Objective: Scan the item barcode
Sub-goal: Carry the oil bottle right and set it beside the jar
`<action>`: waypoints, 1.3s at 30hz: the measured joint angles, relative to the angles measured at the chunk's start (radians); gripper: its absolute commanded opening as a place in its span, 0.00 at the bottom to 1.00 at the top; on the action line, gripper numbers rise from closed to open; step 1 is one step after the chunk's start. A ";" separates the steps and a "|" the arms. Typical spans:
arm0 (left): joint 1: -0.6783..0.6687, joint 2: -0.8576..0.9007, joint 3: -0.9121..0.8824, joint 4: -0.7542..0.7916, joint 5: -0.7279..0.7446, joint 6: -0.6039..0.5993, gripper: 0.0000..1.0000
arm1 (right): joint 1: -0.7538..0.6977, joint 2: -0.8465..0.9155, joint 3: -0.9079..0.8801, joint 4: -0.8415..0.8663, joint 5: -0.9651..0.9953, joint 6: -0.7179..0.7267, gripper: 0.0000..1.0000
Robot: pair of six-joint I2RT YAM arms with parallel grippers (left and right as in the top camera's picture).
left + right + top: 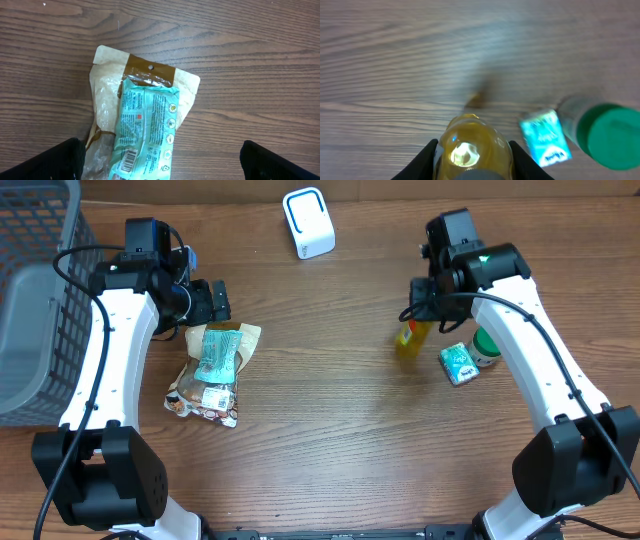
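Yellow bottle (pixel 411 338), gripped by its upper part in the right gripper (pixel 428 302), hangs slightly tilted over the right half of the wooden table (pixel 330 440). The jaws are clamped on its sides, and the right wrist view shows the black fingers (pixel 425 162) pressing either flank. Whether the bottle's base touches the wood cannot be told.

Just right of the bottle lies a teal carton (pixel 458 364). A green-capped jar (pixel 486 348) stands just beside the carton on its far right side. The white scanner (pixel 308 222) sits at the far edge of the table near the middle, well apart from the bottle and to its far left.

On the left half of the table, the left gripper (pixel 212 302) hovers with its jaws wide apart, holding nothing, over the far end of a pile of packets. In that pile a teal packet (pixel 145 125) lies on a kraft pouch (pixel 107 75) with a brown header strip. A barcode (pixel 129 160) shows at one end of the packet. A printed snack bag (pixel 205 398) pokes out from beneath the pile on the near side. A grey basket (pixel 40 290) occupies the far left corner.
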 measured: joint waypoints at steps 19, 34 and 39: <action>0.000 0.000 0.000 0.000 0.000 0.000 0.99 | -0.080 0.004 -0.177 0.348 0.284 0.061 0.37; 0.000 0.000 0.000 0.000 0.000 0.000 0.99 | -0.080 0.008 -0.244 0.323 0.302 0.014 0.38; 0.000 0.000 0.000 0.000 0.000 0.000 1.00 | -0.080 0.005 -0.244 0.299 0.299 -0.016 0.38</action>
